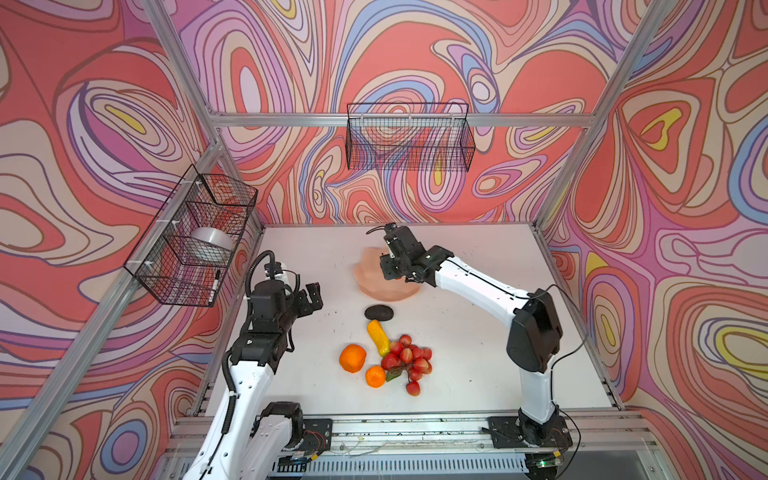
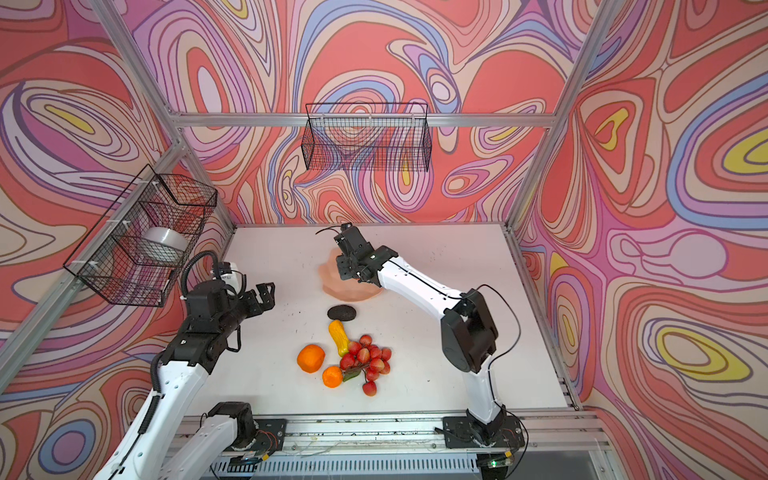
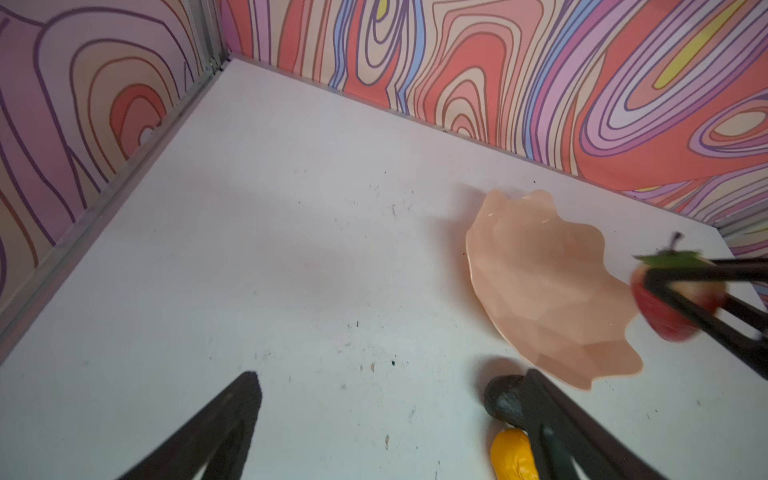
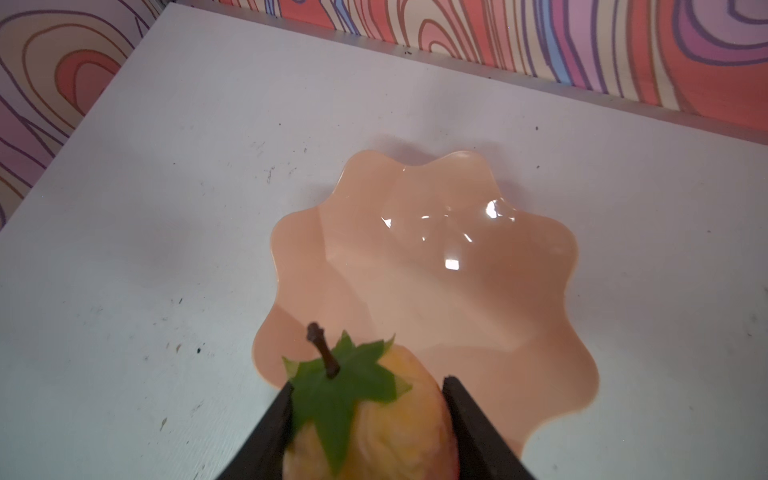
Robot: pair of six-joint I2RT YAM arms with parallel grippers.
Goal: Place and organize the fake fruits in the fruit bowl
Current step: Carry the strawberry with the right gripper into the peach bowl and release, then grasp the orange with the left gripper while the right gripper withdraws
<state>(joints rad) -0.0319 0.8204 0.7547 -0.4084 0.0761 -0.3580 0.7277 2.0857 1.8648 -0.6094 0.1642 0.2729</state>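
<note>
The fruit bowl (image 1: 370, 276) sits toward the far edge of the table (image 1: 478, 332), with the strawberry (image 4: 386, 436) above its rim. Before it lie the avocado (image 1: 378, 313), then the elongated fruit (image 1: 378, 336). The berry bunch (image 1: 409, 361) touches its right, the larger orange (image 1: 352, 358) lies left, and the smaller orange (image 1: 375, 376) lies between those.

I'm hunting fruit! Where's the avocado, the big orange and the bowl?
avocado (image 1: 379, 313), in a top view, bumpy middle
larger orange (image 1: 352, 358), in a top view, middle
fruit bowl (image 4: 415, 282), right wrist view, bare inside

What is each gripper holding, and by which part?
The right gripper clamps the strawberry by its two opposite sides; the left gripper holds nothing.
</note>
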